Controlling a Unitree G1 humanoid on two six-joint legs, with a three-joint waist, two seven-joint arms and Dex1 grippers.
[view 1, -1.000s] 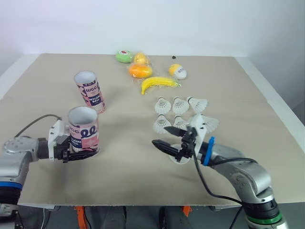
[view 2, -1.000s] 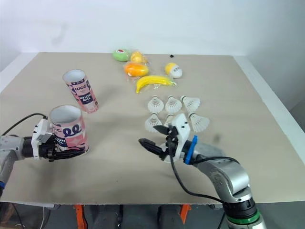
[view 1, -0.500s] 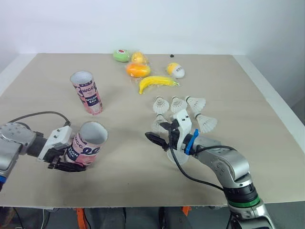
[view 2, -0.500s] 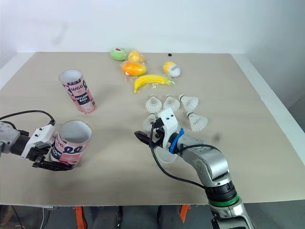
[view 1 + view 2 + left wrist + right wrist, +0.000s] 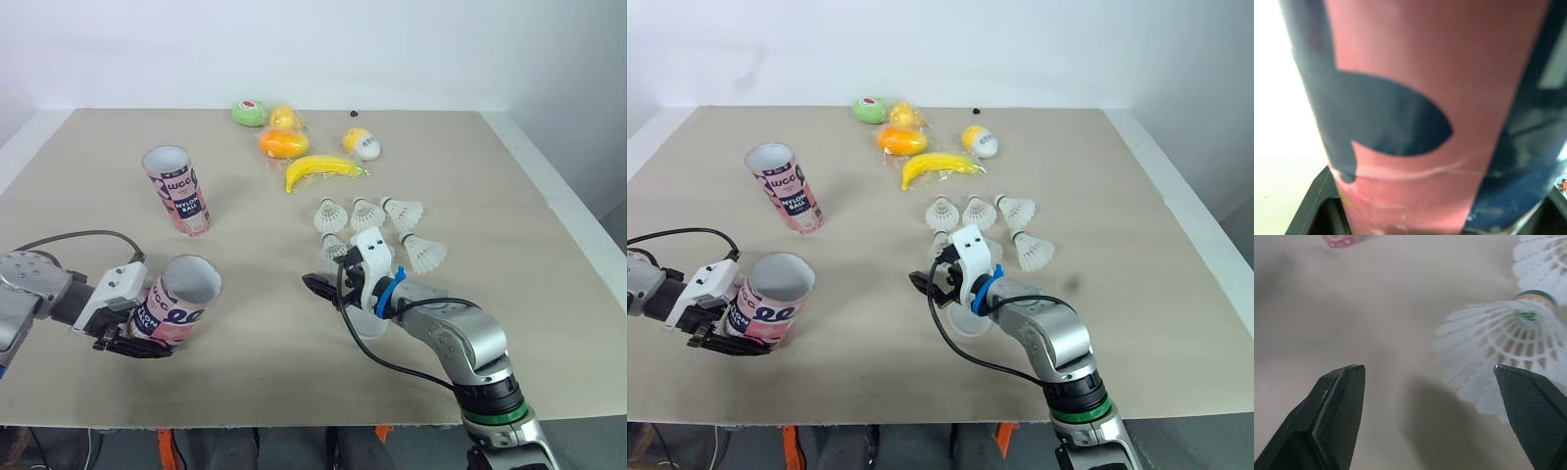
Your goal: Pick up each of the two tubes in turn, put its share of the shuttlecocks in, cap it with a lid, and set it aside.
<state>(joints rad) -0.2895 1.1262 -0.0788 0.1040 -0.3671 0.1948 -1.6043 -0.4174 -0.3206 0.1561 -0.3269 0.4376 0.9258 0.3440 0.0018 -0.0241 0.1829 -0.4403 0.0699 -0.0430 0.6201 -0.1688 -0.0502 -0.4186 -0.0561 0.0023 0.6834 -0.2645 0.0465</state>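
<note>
tilted over since a second ago: tube (image 5: pixel 182 302) clamped in left gripper (image 5: pixel 137 341). moved in beside a shuttlecock (image 5: pixel 1488 330): right gripper (image 5: pixel 1426 369), fingers spread wide, nothing held.

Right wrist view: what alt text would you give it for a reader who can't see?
The right tool hangs open over a beige table, its two black fingers framing a white shuttlecock that lies nearer one finger. A second shuttlecock lies beyond it.

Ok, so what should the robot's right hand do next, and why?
Probably ease the right gripper forward, fingers open, and close on the nearest shuttlecock. It lies just ahead, and the left gripper holds the pink tube tilted, ready.
</note>
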